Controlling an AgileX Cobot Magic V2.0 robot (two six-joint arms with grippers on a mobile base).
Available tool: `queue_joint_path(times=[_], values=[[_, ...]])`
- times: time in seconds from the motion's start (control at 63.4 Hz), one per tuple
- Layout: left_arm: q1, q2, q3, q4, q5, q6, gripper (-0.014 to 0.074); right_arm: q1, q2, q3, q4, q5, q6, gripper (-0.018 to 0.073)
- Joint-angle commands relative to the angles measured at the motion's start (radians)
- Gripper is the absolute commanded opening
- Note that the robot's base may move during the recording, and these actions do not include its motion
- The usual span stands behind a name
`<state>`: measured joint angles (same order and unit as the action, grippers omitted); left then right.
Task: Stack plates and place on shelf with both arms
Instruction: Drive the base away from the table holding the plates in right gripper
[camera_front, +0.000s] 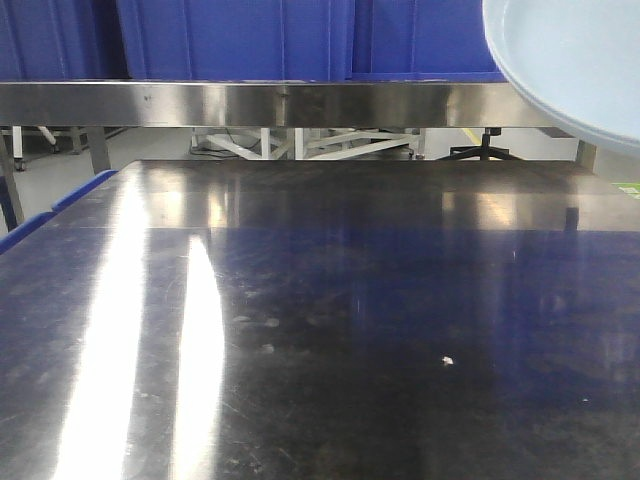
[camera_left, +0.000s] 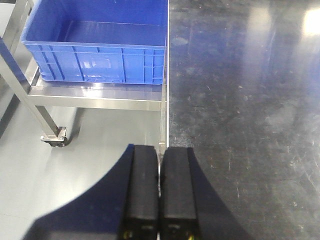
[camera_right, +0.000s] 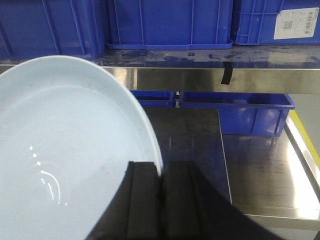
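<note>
Grips plate (camera_right: 65, 150) by its near rim in right gripper (camera_right: 161, 171), raised above dark tabletop (camera_front: 330, 330), before shelf (camera_front: 250, 103) rail. Holds left gripper (camera_left: 160, 156) closed, empty, over tabletop edge. Notes white QR label (camera_right: 296, 25) on blue crate (camera_right: 255, 22); print illegible.

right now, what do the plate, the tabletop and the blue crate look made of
The plate is probably glazed ceramic or melamine: smooth, pale white and glossy, with sharp light glints. The tabletop looks like dark steel, polished but scuffed, with mirror-like reflections and fine scratches. The crate looks like moulded blue plastic, semi-matte, with ribbed walls.
</note>
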<state>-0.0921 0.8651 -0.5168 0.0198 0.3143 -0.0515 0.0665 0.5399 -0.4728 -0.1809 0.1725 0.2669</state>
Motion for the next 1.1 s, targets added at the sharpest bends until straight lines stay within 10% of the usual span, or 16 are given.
queue_joint_path(times=[0.0, 1.088], values=[[-0.004, -0.006, -0.025, -0.003, -0.074, -0.005, 0.0086, -0.007, -0.003, -0.031, -0.008, -0.109, -0.003, 0.0028], [-0.004, -0.006, -0.025, -0.003, -0.074, -0.005, 0.0086, -0.007, -0.003, -0.031, -0.008, -0.109, -0.003, 0.0028]])
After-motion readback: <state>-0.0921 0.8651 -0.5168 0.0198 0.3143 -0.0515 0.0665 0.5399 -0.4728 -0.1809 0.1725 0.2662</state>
